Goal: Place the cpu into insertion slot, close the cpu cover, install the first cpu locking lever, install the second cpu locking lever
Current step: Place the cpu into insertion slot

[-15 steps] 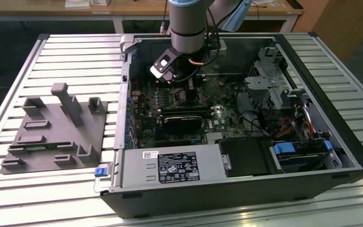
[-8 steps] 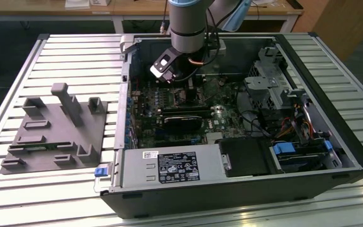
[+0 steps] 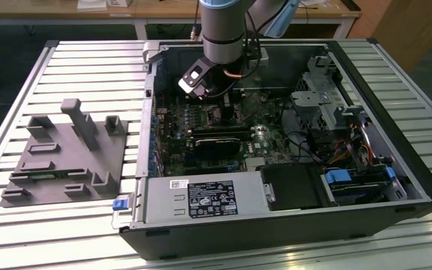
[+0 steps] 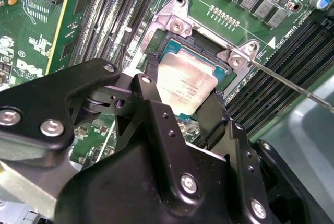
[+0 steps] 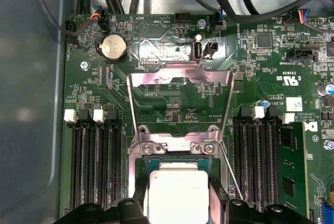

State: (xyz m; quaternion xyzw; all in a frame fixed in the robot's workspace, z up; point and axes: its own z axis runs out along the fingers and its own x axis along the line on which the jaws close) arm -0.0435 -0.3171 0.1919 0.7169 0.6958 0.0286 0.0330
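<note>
an open computer case (image 3: pixel 276 239) lies on its side on a slatted metal tabletop (image 3: pixel 88 62). a grey moulded fixture (image 3: pixel 66 157) with upright posts sits on the tabletop at the exterior view's left, just beside the case. inside the case, a silver power supply (image 3: pixel 163 208) bears a black label (image 3: pixel 210 198), with a blue latch (image 3: pixel 120 203) at its outer corner. a black rectangular block (image 3: pixel 217 143) sits mid-board. drive bays (image 3: pixel 314 104) occupy the exterior view's right. in the first wrist view, the green circuit board (image 5: pixel 271 62) carries a coin cell (image 5: pixel 114 47), two banks of long black memory slots (image 5: pixel 96 166) with white end clips (image 5: pixel 69 115), and black cables (image 5: pixel 235 4) routed along its edge.
</note>
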